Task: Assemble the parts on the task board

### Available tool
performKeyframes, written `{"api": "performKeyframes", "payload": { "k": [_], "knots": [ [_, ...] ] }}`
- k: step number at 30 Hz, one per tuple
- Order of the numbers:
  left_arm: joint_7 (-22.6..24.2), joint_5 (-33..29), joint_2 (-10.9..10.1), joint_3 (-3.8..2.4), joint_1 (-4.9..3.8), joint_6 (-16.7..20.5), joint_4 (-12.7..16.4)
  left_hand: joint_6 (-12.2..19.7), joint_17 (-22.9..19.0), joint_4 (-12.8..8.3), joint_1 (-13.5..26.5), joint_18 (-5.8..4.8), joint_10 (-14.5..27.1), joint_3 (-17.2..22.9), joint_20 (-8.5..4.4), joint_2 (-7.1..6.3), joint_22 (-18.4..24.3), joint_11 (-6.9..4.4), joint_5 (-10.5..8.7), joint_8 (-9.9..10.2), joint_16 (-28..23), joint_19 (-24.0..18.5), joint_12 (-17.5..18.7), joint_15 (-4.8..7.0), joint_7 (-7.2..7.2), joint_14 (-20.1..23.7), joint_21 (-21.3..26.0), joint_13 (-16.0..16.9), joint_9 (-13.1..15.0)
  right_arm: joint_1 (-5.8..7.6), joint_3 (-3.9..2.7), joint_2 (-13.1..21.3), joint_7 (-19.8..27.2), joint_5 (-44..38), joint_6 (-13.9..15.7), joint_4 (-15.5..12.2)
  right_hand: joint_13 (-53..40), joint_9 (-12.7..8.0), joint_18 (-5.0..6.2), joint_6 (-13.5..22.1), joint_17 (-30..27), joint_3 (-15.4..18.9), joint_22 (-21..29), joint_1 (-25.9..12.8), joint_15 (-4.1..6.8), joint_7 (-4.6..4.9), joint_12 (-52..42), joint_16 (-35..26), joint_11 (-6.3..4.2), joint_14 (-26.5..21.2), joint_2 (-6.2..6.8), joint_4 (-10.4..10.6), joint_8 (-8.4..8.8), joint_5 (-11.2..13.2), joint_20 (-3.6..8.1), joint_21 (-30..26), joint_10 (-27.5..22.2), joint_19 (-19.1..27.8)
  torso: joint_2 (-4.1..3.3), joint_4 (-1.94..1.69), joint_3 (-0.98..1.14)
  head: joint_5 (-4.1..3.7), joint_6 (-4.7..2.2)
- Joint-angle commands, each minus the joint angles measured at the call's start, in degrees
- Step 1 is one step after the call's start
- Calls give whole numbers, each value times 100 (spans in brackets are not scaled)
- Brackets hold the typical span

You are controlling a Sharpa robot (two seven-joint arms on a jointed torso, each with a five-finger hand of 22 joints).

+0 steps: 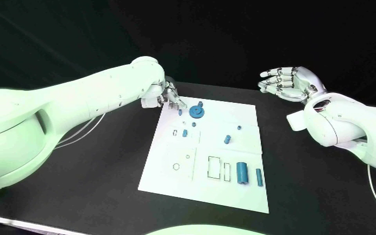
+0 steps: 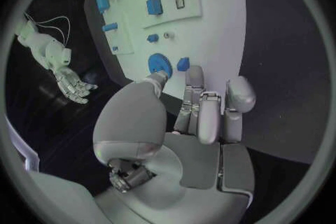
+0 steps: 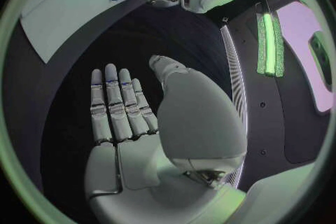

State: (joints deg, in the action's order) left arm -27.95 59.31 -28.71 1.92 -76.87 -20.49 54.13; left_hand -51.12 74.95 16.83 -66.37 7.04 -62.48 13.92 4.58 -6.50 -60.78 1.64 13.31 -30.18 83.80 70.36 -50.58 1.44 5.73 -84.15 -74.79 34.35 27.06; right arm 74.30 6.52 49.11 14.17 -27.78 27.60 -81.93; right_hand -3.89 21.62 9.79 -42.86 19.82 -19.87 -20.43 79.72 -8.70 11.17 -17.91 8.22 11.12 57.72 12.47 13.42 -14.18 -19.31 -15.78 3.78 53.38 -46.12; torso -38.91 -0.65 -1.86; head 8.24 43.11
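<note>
The white task board [image 1: 227, 197] lies in the middle of the black table. A round blue disc [image 1: 196, 112] sits near its far left corner, with a small blue piece [image 1: 200, 104] just behind it. My left hand [image 1: 171, 99] hovers at that corner, its fingers apart and holding nothing. Its thumb tip is close to the disc [image 2: 159, 63] and the small piece [image 2: 183, 64] in the left wrist view. My right hand [image 1: 288, 82] is raised beyond the board's far right corner, palm flat and empty [image 3: 133, 117]. Two blue cylinders [image 1: 242, 172] lie near the board's front right.
Several small blue parts [image 1: 227, 138] are scattered across the middle of the board [image 2: 210, 22]. Outlined slots [image 1: 214, 167] are at the front. A thin white cable [image 1: 86, 129] runs over the table under my left arm. Bare black table surrounds the board [image 3: 63, 17].
</note>
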Motion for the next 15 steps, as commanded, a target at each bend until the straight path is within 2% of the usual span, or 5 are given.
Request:
{"api": "performKeyframes", "payload": {
  "k": [1, 8, 11, 12, 15],
  "knots": [
    [73, -2, 31, 9, 14, -133, -25, -46, 137, -13, -63, -93, -28, 41, 8, 11, -11, -4, 35, 13, 29, 50, -33, 38, 10, -170, -32, -2, -8, -3, -1, -6, 102, 30, -11, -2, 5, -4, 72, 5, -5, 8, 5, -62, -20, 391, 13, -31, 23, 17, -15, -28, 19, -40, 0, -22, -9, 24, 1, -3, 1, -3, 18],
    [81, 19, 73, 30, 54, -106, -116, -53, 136, -14, -95, -97, -30, 54, 4, 18, -29, -7, 37, 19, 30, 61, -35, 41, 9, -170, -42, -4, -11, -3, -1, -12, 101, 36, -15, 0, 8, -8, 72, 8, -11, 8, 15, -65, -22, 393, 17, -36, 25, 16, -16, -30, 23, -46, -2, -22, -13, 27, 0, 5, -1, -24, 55],
    [84, 22, 91, 34, 75, -88, -158, -58, 142, -14, -112, -99, -31, 62, 2, 20, -43, -8, 39, 21, 33, 70, -36, 42, 8, -173, -50, -4, -12, -3, -1, -14, 100, 37, -17, 0, 10, -10, 72, 10, -16, 8, 22, -67, -23, 394, 19, -39, 26, 15, -17, -31, 26, -51, -3, -22, -14, 29, 1, 1, -2, -60, 125],
    [85, 23, 97, 35, 82, -74, -172, -58, 142, -14, -112, -99, -31, 62, 2, 20, -43, -8, 39, 21, 33, 70, -36, 42, 8, -173, -50, -4, -12, -3, -1, -15, 100, 37, -17, 0, 10, -10, 72, 10, -16, 8, 22, -67, -23, 394, 19, -39, 26, 15, -17, -31, 26, -51, -3, -22, -14, 29, 3, 0, -2, -78, 170],
    [92, 25, 106, 37, 94, -49, -188, -67, 157, -14, -140, -103, -36, 75, -1, 28, -62, -10, 40, 24, 41, 82, -40, 45, 7, -179, -61, -6, -14, -3, -1, -17, 100, 38, -21, 0, 12, -12, 72, 12, -20, 8, 29, -69, -24, 395, 22, -42, 28, 14, -18, -32, 28, -56, -3, -22, -16, 31, 5, -2, -4, -85, 182]
  ]
}}
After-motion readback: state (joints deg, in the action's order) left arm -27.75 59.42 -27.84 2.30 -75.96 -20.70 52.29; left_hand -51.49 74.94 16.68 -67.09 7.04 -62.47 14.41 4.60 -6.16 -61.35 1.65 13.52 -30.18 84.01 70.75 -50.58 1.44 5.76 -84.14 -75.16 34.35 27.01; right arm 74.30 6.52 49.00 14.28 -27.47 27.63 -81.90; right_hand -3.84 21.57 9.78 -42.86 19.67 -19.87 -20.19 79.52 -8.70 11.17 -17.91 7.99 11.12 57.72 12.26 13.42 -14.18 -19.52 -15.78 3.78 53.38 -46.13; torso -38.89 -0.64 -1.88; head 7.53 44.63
